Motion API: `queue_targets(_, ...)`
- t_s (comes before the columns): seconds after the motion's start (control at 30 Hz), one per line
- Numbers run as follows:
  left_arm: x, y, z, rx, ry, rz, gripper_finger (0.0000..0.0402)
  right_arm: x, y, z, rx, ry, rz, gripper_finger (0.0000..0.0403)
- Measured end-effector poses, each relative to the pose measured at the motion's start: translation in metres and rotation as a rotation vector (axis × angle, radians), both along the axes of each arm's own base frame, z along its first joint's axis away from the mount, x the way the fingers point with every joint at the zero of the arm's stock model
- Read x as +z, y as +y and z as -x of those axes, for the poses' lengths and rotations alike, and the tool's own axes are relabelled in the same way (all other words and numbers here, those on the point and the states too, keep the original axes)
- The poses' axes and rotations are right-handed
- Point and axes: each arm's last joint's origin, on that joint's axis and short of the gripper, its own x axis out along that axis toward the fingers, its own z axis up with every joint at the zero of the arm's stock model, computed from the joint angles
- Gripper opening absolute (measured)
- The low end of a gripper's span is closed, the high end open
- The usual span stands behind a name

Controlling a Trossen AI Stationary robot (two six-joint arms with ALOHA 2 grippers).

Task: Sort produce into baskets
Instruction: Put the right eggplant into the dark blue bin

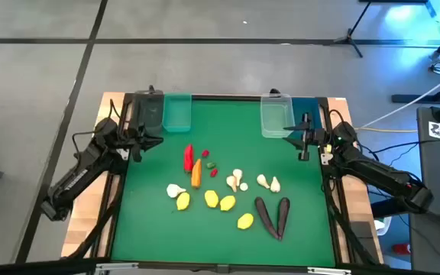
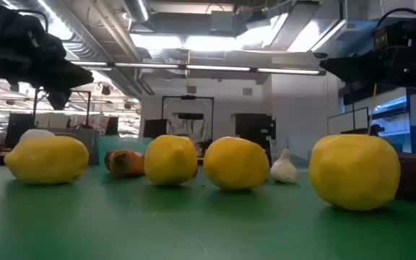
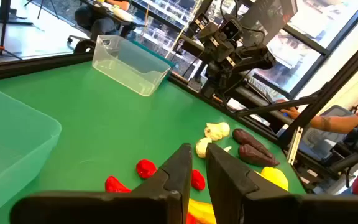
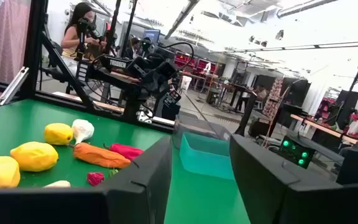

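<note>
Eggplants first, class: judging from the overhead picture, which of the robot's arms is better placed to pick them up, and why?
Probably the right. The eggplants lie on the mat's right side, nearer the right gripper, which is partly open and empty. The left gripper is nearly shut and farther away.

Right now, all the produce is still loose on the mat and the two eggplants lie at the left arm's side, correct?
Not quite: the eggplants lie toward the right arm's side, as the high view shows. The produce is indeed all loose on the mat.
</note>
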Motion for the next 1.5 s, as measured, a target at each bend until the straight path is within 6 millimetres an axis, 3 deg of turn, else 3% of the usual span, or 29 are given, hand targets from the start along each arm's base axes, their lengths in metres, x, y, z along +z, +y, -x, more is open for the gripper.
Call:
queue_targets(1.23,0.0,0.0,0.0,0.0,0.0,0.0,0.0045,0.0001,0.0,0.0,0.0,0.0,0.0,0.0163)
queue_targets(1.4,-0.0001,0.0,0.0,0.0,0.0,0.0,0.0045,0.0007,-0.0033,0.0004,-0.116,-0.018,-0.013,0.0163)
queue_targets(1.5,0.0,0.0,0.0,0.0,0.0,0.0,0.0045,0.0007,-0.003,0.0003,-0.1,-0.019,-0.039,0.0163)
